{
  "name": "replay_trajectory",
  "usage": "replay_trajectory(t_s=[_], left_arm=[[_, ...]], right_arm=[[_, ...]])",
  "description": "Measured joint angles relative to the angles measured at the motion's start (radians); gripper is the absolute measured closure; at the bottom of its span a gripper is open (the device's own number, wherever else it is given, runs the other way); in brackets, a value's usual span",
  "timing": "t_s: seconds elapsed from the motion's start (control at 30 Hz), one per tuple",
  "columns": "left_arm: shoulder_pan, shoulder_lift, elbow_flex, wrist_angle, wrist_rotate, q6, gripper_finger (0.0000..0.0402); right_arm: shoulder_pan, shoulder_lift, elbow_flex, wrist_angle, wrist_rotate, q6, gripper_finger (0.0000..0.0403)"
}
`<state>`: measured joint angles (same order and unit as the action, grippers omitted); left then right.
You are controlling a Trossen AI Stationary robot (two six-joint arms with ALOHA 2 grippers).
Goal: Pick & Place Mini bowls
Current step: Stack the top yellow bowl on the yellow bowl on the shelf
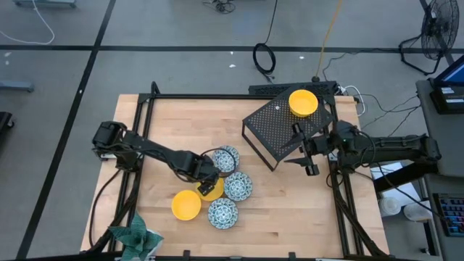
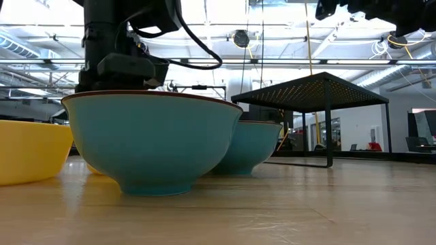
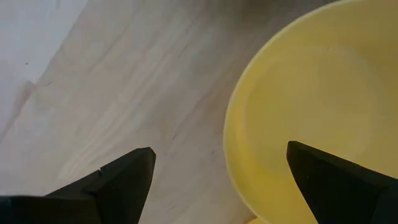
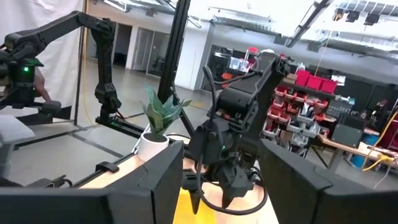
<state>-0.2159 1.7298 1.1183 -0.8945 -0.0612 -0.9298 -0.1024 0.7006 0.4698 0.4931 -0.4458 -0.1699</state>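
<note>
My left gripper [image 1: 209,181] points down, open, over a yellow mini bowl [image 1: 213,190] in the cluster at the table's middle. In the left wrist view one finger [image 3: 124,180] stands outside the bowl's rim [image 3: 231,155] over bare wood and the other [image 3: 336,180] inside the bowl [image 3: 311,93]; no touch shows. Another yellow bowl [image 1: 185,205] and three teal-patterned bowls [image 1: 226,159] [image 1: 238,185] [image 1: 222,213] rest on the wood around it. A further yellow bowl [image 1: 303,102] sits on the black stand [image 1: 283,134]. My right gripper [image 1: 304,148] waits open beside the stand, holding nothing.
The black perforated stand [image 2: 320,88] takes up the far right of the table. A green potted plant stands at the near left corner. Bare wood [image 1: 290,210] lies near the front right. The low view shows two teal bowls, a yellow bowl and the stand.
</note>
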Motion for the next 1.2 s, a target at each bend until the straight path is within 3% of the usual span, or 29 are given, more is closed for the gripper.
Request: replay_trajectory(t_s=[0.23,0.43,0.73,0.93,1.2], left_arm=[[0.026,0.000,-0.031,-0.039,-0.065,-0.025,0.0037],[0.055,0.001,-0.063,-0.032,0.027,-0.075,0.0037],[0.054,0.001,-0.063,0.036,0.019,-0.035,0.0037],[0.055,0.001,-0.063,0.031,0.020,0.025,0.0037],[0.090,-0.010,-0.062,0.011,0.073,0.041,0.0037]], right_arm=[[0.000,0.000,0.000,-0.021,0.000,0.001,0.0209],[0.000,0.000,0.000,-0.039,0.000,0.032,0.0209],[0.000,-0.007,0.000,-0.070,-0.005,0.057,0.0209],[0.000,-0.043,0.000,-0.079,-0.127,0.095,0.0209],[0.000,-0.102,-0.013,-0.080,-0.142,0.162,0.0209]])
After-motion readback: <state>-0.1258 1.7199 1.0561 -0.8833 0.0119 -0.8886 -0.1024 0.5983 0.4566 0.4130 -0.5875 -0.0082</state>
